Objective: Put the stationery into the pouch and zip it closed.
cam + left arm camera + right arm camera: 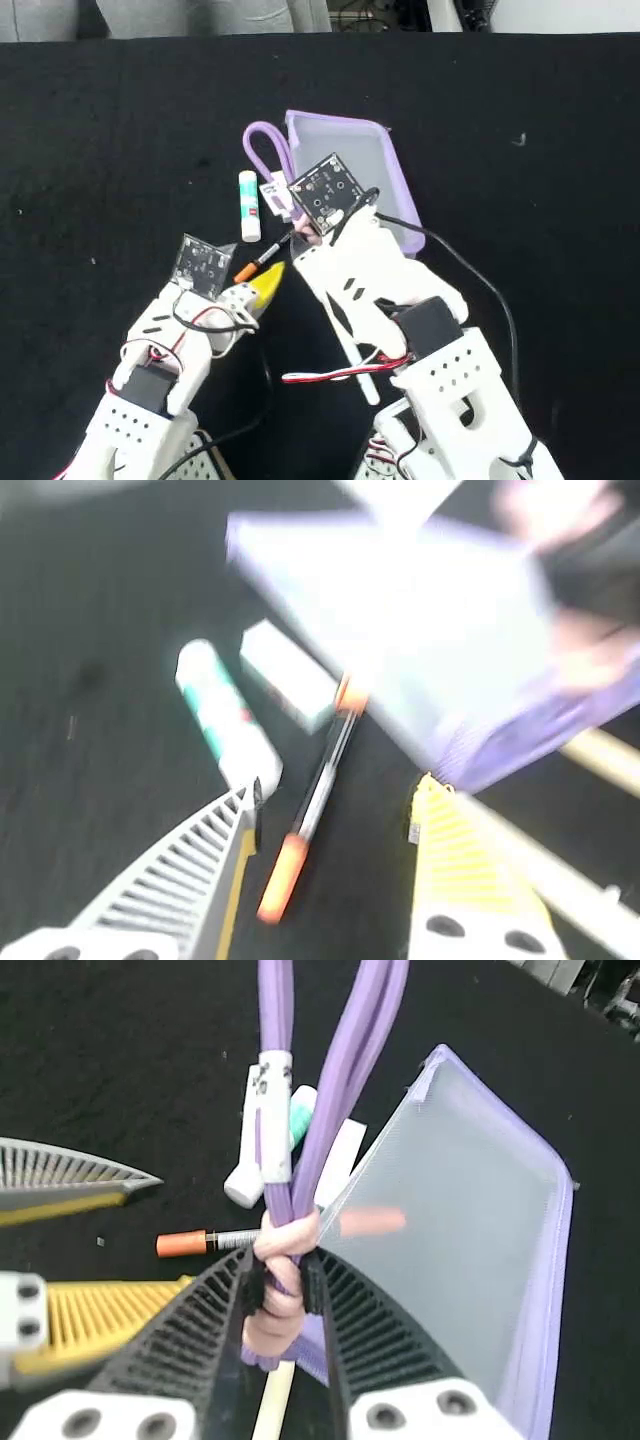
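A translucent purple pouch [362,160] lies mid-table, its purple loop strap [262,148] to the left. My right gripper [301,230] is shut on the strap's knotted base [280,1285] at the pouch [455,1230] corner. Beside the strap lie a white glue stick [248,205] and a white eraser [272,196]. A black pen with an orange cap [253,264] lies slantwise, its far end under the pouch corner. My left gripper [340,785] is open just above the table, one finger on each side of the pen [318,785].
A pale thin stick [356,366] lies under the right arm, pointing toward the pouch corner. The black tabletop [520,120] stretches free to the left, right and behind the pouch.
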